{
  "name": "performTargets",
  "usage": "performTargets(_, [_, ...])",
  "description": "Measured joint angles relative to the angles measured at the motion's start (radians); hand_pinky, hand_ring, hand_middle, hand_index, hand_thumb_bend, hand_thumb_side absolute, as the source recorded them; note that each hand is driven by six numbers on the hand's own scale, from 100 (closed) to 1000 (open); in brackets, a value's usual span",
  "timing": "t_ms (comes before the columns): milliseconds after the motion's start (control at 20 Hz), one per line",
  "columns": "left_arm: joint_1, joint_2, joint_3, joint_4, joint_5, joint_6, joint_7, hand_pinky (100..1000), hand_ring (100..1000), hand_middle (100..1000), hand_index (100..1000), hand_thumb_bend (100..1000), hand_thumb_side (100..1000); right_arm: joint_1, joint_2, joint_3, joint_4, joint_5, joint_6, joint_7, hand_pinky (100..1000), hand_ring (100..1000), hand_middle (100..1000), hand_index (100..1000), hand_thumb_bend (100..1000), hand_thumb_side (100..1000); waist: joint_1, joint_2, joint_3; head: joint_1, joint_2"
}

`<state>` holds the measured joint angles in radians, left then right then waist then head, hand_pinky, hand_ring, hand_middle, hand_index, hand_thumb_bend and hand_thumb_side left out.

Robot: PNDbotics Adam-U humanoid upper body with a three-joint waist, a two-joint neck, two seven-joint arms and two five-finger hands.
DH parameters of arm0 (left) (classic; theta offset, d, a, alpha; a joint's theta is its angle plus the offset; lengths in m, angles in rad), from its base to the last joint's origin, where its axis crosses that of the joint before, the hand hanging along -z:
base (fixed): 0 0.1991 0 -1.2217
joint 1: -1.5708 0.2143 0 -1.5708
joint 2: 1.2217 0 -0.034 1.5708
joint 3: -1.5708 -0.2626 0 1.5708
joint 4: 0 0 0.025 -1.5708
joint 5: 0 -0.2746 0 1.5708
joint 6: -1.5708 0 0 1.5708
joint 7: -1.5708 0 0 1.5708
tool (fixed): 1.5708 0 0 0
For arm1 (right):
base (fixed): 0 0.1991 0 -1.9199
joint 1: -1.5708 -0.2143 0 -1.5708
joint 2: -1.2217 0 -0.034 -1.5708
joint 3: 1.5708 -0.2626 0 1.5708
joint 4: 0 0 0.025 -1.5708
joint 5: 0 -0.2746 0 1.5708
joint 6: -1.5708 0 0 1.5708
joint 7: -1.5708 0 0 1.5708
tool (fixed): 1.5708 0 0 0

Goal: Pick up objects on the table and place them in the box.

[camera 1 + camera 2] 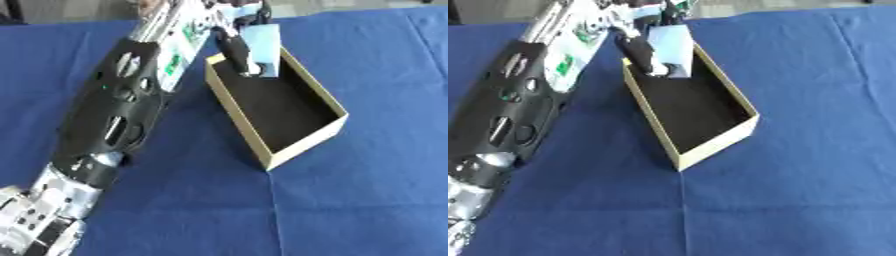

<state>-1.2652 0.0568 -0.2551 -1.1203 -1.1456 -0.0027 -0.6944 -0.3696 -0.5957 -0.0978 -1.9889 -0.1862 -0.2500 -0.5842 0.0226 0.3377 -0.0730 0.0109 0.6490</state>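
The left hand, its arm stretched diagonally from the lower left, has its fingers curled on a pale blue object tipped over the far end of the box. To finish well, I judge it should lower the object inside the walls before letting go; the blue cloth around shows nothing else to collect.
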Motion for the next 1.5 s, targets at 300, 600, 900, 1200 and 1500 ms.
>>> performTargets(300, [0.017,-0.022,-0.002,0.037,-0.059,-0.002,0.014,637,624,503,517,100,293,0.0,0.009,0.0,0.0,0.0,0.004,0.003,700,836,638,823,100,982,0.0,0.0,-0.002,0.003,0.0])
performTargets(600, [0.036,-0.032,-0.003,0.069,-0.075,-0.008,0.003,656,661,536,601,100,368,0.001,0.012,0.0,0.0,0.0,0.005,0.003,701,837,637,824,100,980,0.0,0.001,-0.009,0.002,0.0])
performTargets(900, [0.048,-0.039,-0.005,0.096,-0.046,-0.032,-0.061,732,798,727,830,319,540,0.009,0.019,0.0,0.0,0.0,0.007,0.0,701,838,636,824,100,979,0.0,0.001,-0.008,-0.003,0.0])
performTargets(1200, [0.051,-0.039,-0.005,0.088,-0.051,-0.037,-0.084,807,929,858,963,816,675,0.01,0.02,0.0,0.0,0.001,0.008,-0.001,702,839,635,824,100,978,0.0,0.001,-0.006,-0.008,0.002])
performTargets(1500, [0.058,-0.034,-0.005,0.054,-0.136,-0.004,0.017,804,937,858,962,1000,833,0.011,0.02,0.0,0.0,0.002,0.009,-0.001,702,839,635,824,100,978,0.0,0.001,0.0,-0.015,0.009])
